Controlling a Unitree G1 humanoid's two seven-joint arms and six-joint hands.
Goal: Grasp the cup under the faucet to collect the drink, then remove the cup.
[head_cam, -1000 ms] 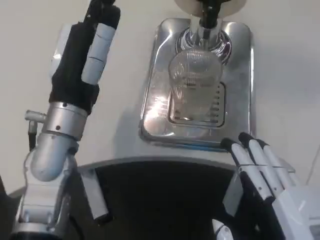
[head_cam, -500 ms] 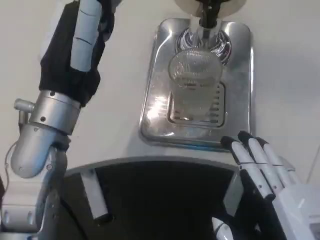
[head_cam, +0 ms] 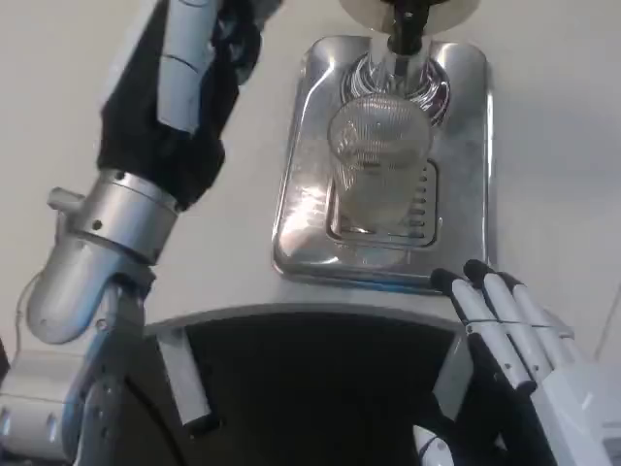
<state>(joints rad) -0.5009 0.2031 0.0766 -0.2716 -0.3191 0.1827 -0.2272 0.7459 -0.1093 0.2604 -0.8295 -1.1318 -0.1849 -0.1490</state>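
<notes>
Since half a second ago, left forearm swung rightward across upper left of frame; cup and right hand unchanged.

Bottom right corner: right hand (head_cam: 529,374), white back, fingers straight and spread a little, tips pointing toward upper left. Nothing in it, released. Fingertips (head_cam: 477,270) lie at the near edge of the drip tray (head_cam: 464,146), just below and right of the cup.

Centre to upper centre: metal drip tray on the white table (head_cam: 563,175). Clear ribbed cup (head_cam: 376,165) stands upright on the tray's slotted grate, directly under the faucet (head_cam: 403,34) at top centre. Pale liquid seems to sit in the lower part of the cup; level hard to read.

Upper left: left hand (head_cam: 189,73) raised, black and white, fingers cut off by the top edge. Cannot tell whether clenched or spread. It is left of the cup, apart from it, no contact.
</notes>
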